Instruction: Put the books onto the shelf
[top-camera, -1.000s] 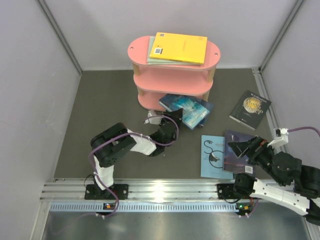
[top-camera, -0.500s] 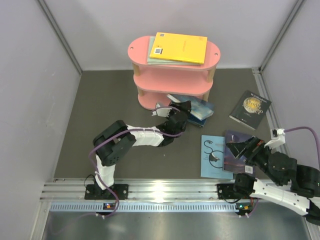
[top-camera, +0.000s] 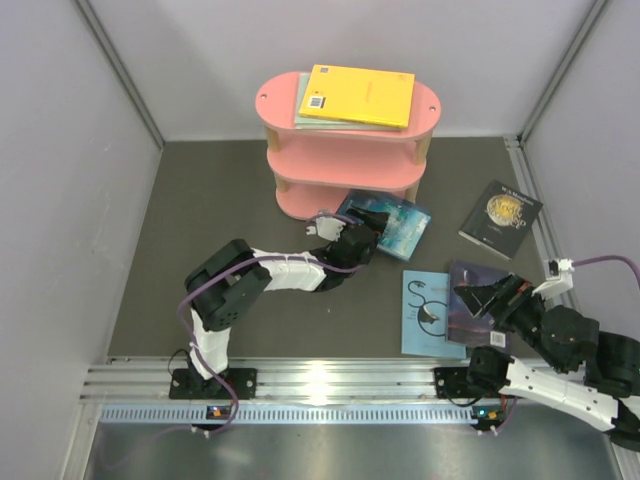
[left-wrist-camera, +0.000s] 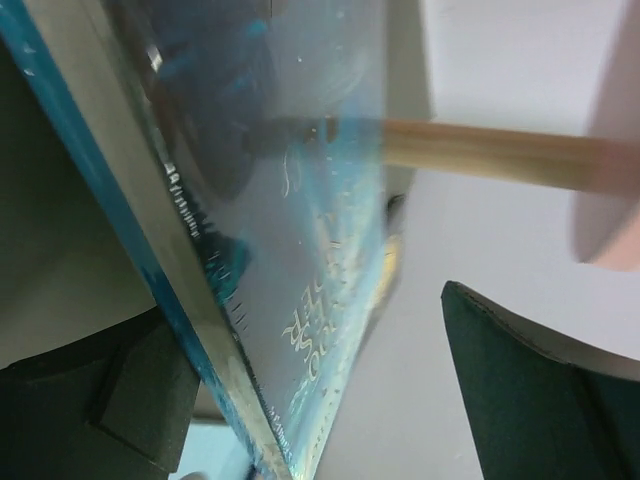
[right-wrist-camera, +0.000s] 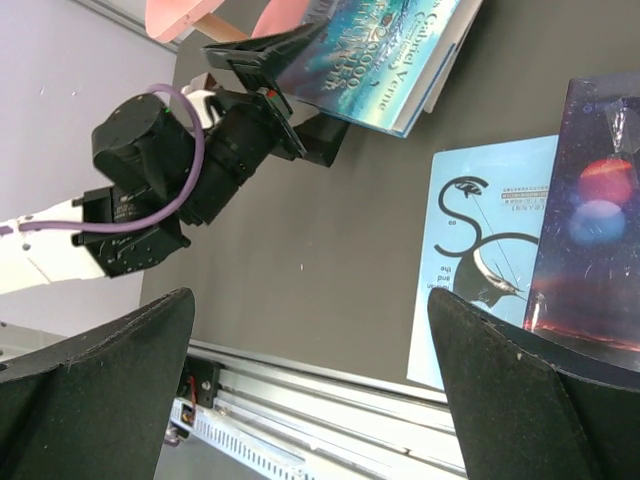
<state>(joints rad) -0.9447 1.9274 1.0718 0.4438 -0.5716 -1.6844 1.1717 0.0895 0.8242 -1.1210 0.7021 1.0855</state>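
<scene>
Left gripper (top-camera: 365, 222) has its jaws wide apart at the corner of the teal book (top-camera: 400, 222) and does not squeeze it. That book sits at the bottom of the pink shelf (top-camera: 275, 100), not yet fully in. It looks thin, shiny and tilted. The yellow book (top-camera: 360, 95) and the pale book (top-camera: 300, 108) lie on top, so they are done. The black book (top-camera: 500, 218), light blue book (top-camera: 425, 312) and purple book (right-wrist-camera: 590, 220) wait on the surface. Right gripper (top-camera: 487, 296) has its jaws apart and holds nothing.
</scene>
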